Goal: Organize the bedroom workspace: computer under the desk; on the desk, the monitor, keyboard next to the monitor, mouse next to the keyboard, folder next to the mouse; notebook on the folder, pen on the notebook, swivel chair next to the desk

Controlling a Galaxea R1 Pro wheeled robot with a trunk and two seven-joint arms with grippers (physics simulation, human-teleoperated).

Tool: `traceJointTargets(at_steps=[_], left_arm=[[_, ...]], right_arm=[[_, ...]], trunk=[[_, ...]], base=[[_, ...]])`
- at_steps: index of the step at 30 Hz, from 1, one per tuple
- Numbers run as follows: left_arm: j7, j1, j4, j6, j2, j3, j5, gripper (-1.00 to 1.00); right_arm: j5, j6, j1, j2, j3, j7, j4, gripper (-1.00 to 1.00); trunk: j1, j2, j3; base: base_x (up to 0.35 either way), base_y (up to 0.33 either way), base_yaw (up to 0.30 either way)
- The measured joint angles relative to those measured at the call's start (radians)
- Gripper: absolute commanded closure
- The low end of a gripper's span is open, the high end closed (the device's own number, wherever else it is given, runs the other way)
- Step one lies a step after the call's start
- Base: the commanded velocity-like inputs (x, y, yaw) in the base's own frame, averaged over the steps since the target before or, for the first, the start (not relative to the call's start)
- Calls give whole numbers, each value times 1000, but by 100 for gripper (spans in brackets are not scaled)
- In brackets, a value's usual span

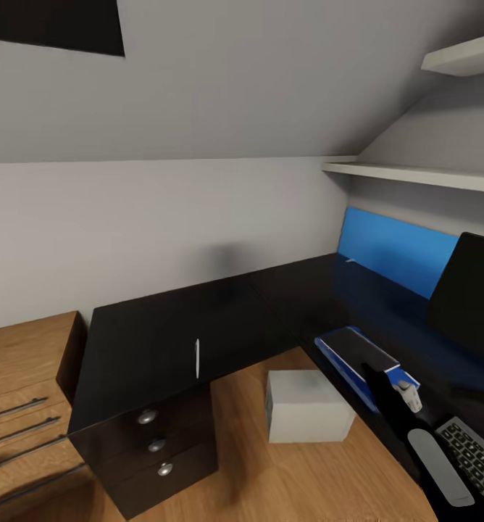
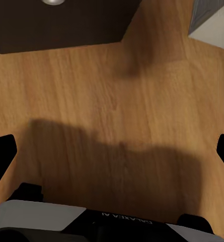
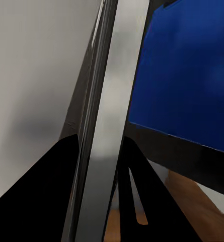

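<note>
Nearest, the left gripper (image 2: 112,151) hung with its fingers spread wide over bare wooden floor (image 2: 112,91). At the head view's lower right, the right gripper (image 3: 101,141) was closed around the pale edge of the notebook (image 1: 361,348), which appeared to lie on the blue folder (image 1: 341,362) at the front edge of the desk (image 1: 148,341). Just beside that arm sat the keyboard (image 1: 477,453). The computer (image 1: 303,406) stood on the floor in the crook of the desk, beside it rather than beneath. On the left wing, above the silver-knobbed drawers (image 1: 155,444), lay the pen (image 1: 197,359). Farther back on the right wing stood the monitor (image 1: 470,301), with a blue panel (image 1: 398,250) on the wall behind it.
</note>
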Motion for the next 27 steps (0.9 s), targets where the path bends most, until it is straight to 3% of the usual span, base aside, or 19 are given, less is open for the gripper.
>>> traceJointTargets(at_steps=[11,27], left_arm=[[0,0,0,0,0,0,-1,-100],[0,0,-1,0,0,0,0,-100]], right_arm=[[0,0,0,0,0,-3,4,100],[5,-3,0,6,7,2,6,100]], trunk=[[0,0,0],[0,0,0]], base=[[0,0,-267],[81,1,-18]])
